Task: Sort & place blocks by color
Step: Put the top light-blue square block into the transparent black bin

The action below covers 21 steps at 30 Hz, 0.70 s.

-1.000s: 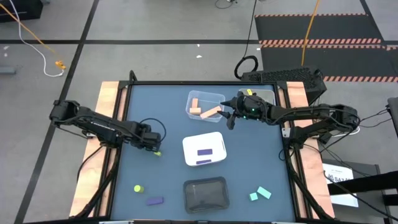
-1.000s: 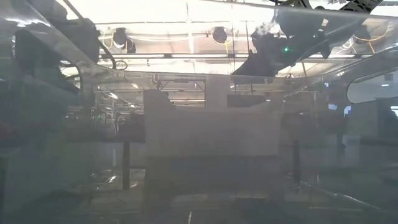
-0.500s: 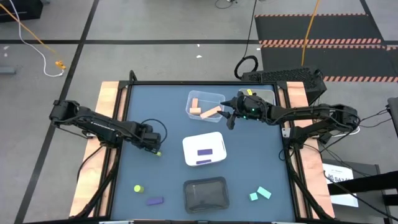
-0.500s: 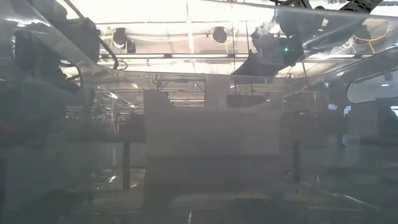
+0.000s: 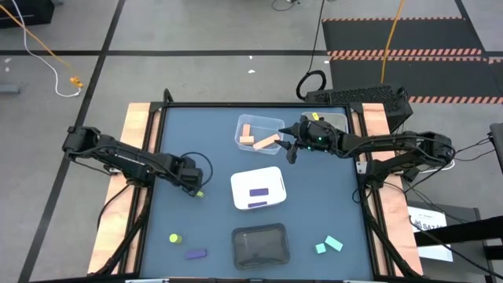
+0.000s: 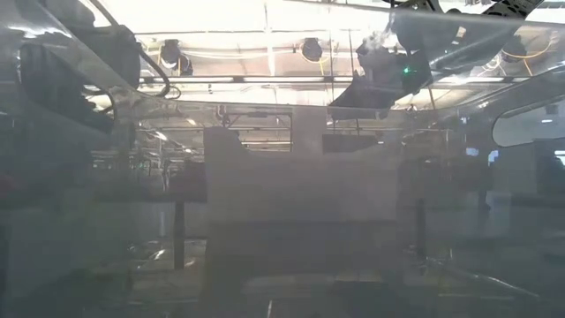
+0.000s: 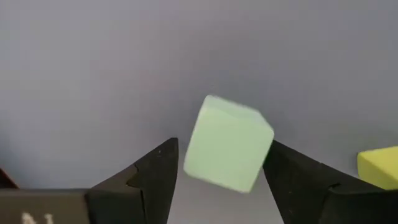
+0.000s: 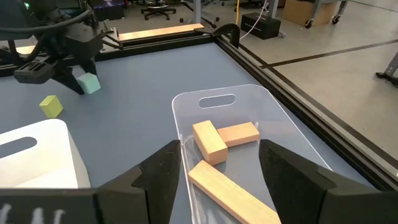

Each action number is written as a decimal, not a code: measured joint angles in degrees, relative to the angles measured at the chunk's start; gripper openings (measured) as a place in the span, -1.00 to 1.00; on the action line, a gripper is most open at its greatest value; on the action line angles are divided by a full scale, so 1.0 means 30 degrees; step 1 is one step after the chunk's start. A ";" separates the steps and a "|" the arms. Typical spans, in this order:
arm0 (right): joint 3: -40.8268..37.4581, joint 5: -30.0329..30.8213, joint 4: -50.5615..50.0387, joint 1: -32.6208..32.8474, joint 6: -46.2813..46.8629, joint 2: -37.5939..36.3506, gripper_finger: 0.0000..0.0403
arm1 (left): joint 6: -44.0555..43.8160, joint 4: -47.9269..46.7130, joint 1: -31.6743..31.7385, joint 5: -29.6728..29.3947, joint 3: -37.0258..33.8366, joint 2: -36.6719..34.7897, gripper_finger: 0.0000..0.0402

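Observation:
My left gripper (image 5: pixel 193 185) is low over the table's left half. Its fingers are open around a pale green-teal cube (image 7: pixel 227 144), which also shows in the right wrist view as the cube (image 8: pixel 89 83). A yellow cube (image 7: pixel 379 167) lies just beside it on the table. My right gripper (image 5: pixel 291 149) hangs open at the clear tray (image 5: pixel 259 132). That tray holds three salmon-orange blocks (image 8: pixel 219 140). The low view shows none of the blocks. My left gripper has the pale cube between its two open fingers, coming from above and pointing down. The cube sits turned askew in the gap, so one finger (image 7: pixel 283 168) meets a corner (image 7: pixel 271 138) and the other is at the opposite lower edge (image 7: pixel 186 169). Whether the cube is off the table, I cannot tell.
A white tray (image 5: pixel 258 189) with two purple bars sits mid-table, with a black tray (image 5: pixel 261 245) near the front edge. A grey-beige tray (image 5: pixel 336 122) lies under the right arm. A yellow-green cylinder (image 5: pixel 174 237), a purple bar (image 5: pixel 196 253) and two teal blocks (image 5: pixel 330 244) lie loose along the near side.

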 joint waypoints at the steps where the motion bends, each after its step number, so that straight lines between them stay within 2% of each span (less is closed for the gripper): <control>1: 0.0000 0.0000 0.0000 0.0000 0.0000 0.0000 0.04 | 0.0369 0.0068 0.0000 -0.0157 -0.0001 0.0000 0.14; 7: 0.0000 0.0000 0.0000 0.0001 0.0000 0.0000 0.04 | 0.2143 0.0243 0.0007 -0.1063 -0.0009 0.0015 0.14; 11: 0.0000 -0.0003 0.0000 0.0000 0.0001 0.0000 0.04 | 0.2319 0.0675 0.0029 -0.1765 -0.0052 0.0044 0.11; 14: 0.0000 -0.0007 0.0000 0.0007 0.0000 0.0000 0.04 | 0.2405 0.1443 0.0036 -0.1868 -0.0059 0.0044 0.00; 19: 0.0000 -0.0007 0.0003 0.0003 0.0004 0.0000 0.04 | 0.2445 0.1572 0.0036 -0.1740 -0.0027 0.0028 -0.34; 21: 0.0000 -0.0006 0.0000 0.0007 0.0001 0.0000 0.04 | 0.2430 0.1558 0.0044 -0.1469 -0.0016 0.0022 -0.34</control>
